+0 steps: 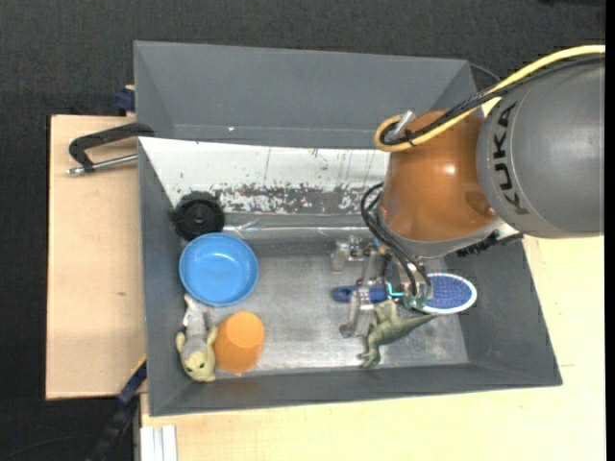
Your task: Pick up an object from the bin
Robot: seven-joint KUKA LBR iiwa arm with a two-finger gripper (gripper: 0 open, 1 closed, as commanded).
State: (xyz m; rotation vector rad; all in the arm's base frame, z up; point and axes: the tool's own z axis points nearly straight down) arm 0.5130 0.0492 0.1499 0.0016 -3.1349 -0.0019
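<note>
The gripper point(368, 291) hangs low in the bin point(288, 94), right of centre; I cannot tell whether it is open or closed. A green toy dinosaur point(389, 332) lies just below it in the frame, slanting from lower left to upper right.

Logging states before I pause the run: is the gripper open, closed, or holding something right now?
Gripper: cannot be told; it hangs low by the green toy dinosaur at the front right of the bin.
</note>
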